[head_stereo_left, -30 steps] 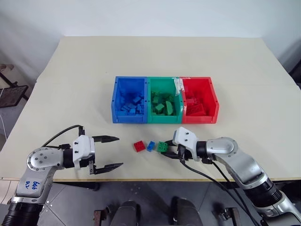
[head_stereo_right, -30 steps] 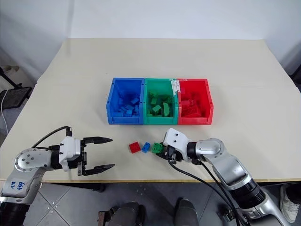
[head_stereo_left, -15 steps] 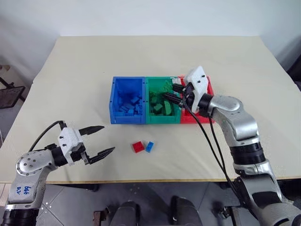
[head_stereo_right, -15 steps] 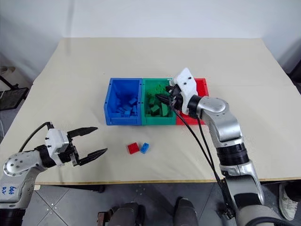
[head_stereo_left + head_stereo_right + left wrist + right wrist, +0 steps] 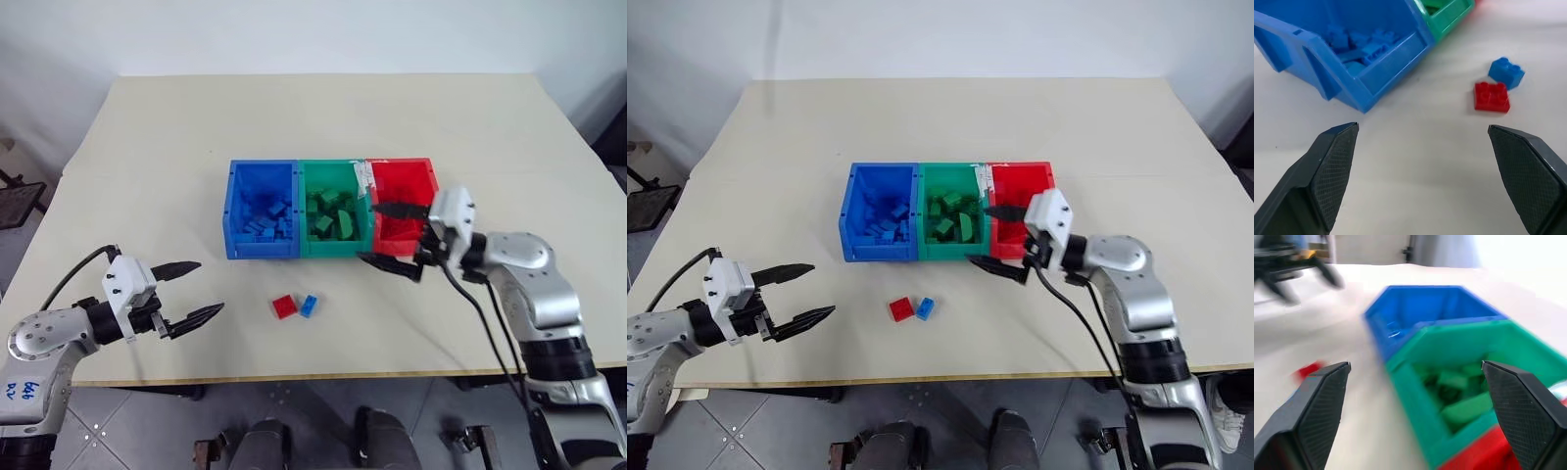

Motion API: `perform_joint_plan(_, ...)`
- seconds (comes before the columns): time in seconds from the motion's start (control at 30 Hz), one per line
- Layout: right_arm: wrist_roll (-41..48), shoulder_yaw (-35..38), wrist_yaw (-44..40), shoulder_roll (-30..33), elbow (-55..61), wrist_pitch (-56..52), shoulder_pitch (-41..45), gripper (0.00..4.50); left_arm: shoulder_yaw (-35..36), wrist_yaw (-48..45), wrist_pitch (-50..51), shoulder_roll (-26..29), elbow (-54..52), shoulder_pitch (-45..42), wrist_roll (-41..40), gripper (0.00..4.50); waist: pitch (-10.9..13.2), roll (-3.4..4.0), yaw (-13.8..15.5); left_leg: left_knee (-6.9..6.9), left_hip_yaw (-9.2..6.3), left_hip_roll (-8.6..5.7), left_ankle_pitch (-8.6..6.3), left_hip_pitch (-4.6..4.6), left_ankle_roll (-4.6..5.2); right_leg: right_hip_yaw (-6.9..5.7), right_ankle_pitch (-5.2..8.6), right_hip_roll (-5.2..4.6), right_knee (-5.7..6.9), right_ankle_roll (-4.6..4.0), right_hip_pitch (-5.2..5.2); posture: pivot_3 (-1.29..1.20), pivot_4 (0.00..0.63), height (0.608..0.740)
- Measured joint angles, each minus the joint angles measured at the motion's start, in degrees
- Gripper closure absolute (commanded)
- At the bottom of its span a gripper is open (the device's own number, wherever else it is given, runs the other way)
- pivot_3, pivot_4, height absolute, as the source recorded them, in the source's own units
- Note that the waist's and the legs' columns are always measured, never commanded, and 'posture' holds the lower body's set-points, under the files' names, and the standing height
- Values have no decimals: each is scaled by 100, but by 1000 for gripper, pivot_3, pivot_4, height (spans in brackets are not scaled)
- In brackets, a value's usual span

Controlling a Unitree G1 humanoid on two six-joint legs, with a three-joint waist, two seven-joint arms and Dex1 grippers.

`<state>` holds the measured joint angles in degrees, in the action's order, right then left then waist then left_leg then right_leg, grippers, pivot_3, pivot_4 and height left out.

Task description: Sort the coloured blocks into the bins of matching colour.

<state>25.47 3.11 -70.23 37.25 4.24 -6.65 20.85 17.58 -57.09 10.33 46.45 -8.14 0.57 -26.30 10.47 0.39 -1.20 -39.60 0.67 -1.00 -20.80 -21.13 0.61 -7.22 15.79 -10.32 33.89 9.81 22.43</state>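
Both claws, left gripper (image 5: 191, 292) and right gripper (image 5: 395, 236), are hanging wide open and empty, with a red block (image 5: 285, 306) and blue block (image 5: 310, 305) waiting between them.

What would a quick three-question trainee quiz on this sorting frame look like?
1. True or false: the right gripper is holding a green block.
2. How many loose blocks lie on the table in front of the bins?
3. Which bin sits in the middle? A blue bin B green bin C red bin

Key:
1. False: both the right gripper and the left gripper are open and empty.
2. Two: a red block and a blue block, side by side.
3. B: the green bin sits between the blue bin and the red bin.
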Motion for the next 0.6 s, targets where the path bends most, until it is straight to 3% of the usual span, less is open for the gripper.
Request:
perform_joint_plan(0.13, 238, 300, -662, 532, 14, 103, -848, 19, -193, -305, -88, 294, 200, -44, 215, 0, 0, 0, 27, -2, 14, 0, -2, 3, 4, 7, 0, -2, -4, 0, 0, 0, 150, 740)
perform_joint_plan(0.33, 346, 557, -692, 667, 249, 204, -1315, 19, -808, -390, 169, 292, -323, -510, 269, 0, 0, 0, 101, -12, 14, 3, -3, 1, 4, 11, 0, -1, -1, 0, 0, 0, 150, 740)
perform_joint_plan(0.47, 353, 614, -456, 665, 520, 176, -1417, 19, -1620, -170, 1030, 113, -1296, -1328, 190, 0, 0, 0, 230, -34, 10, -7, -5, -2, 9, 17, -2, -8, 3, 3, -7, 0, 150, 740)
perform_joint_plan(0.6, 358, 611, -263, 654, 787, 104, -1654, 19, -2288, 324, 2250, -134, -1588, -1835, 202, 0, 0, 0, 271, -39, 9, -6, -5, -5, 9, 16, -2, -5, 6, 3, -8, 0, 150, 740)
